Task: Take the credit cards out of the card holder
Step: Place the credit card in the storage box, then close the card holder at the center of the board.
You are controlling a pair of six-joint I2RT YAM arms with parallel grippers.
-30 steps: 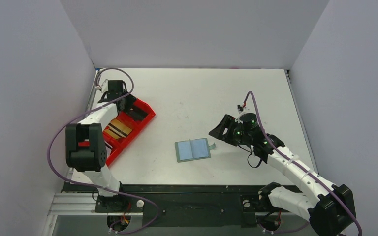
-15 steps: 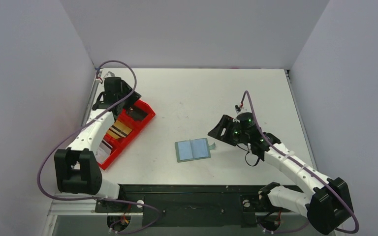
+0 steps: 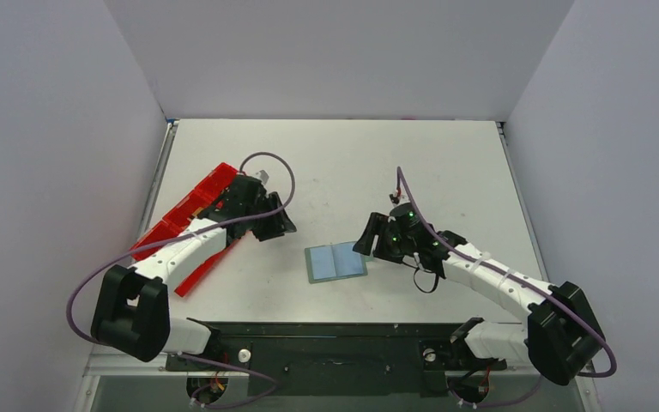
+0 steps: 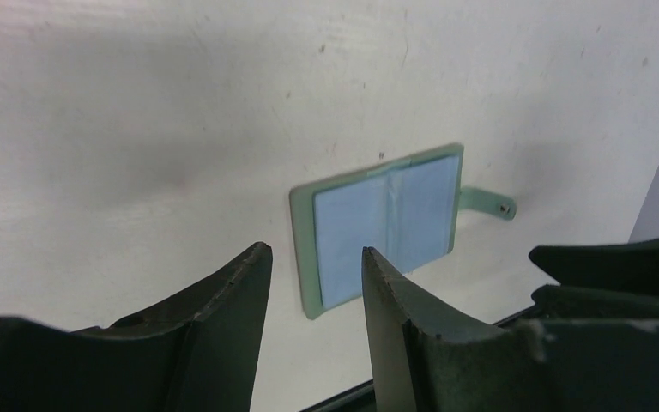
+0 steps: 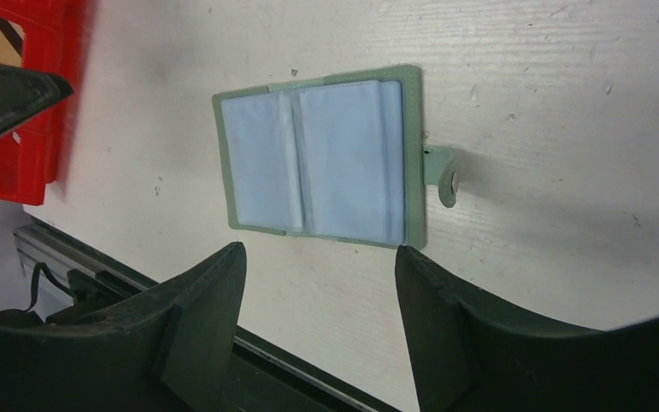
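The card holder (image 3: 336,262) lies open and flat on the table, a grey-green frame round two pale blue pockets, its small tab (image 5: 443,174) sticking out on the right. I cannot tell whether credit cards sit in the pockets. A tan patch, perhaps a card (image 5: 0,36), shows in the red tray. My left gripper (image 3: 276,225) hovers open just left of the holder, which lies beyond its tips (image 4: 313,251). My right gripper (image 3: 367,240) is open and empty by the tab side, the holder (image 5: 322,159) ahead of its fingers (image 5: 319,249).
The long red tray (image 3: 180,225) lies at the left, partly covered by my left arm. The table's black front rail (image 3: 326,330) runs close below the holder. White walls enclose the table on three sides.
My left arm has swung from the red tray at the back left towards the middle, ending beside the holder. My right gripper has edged left towards the holder's tab.
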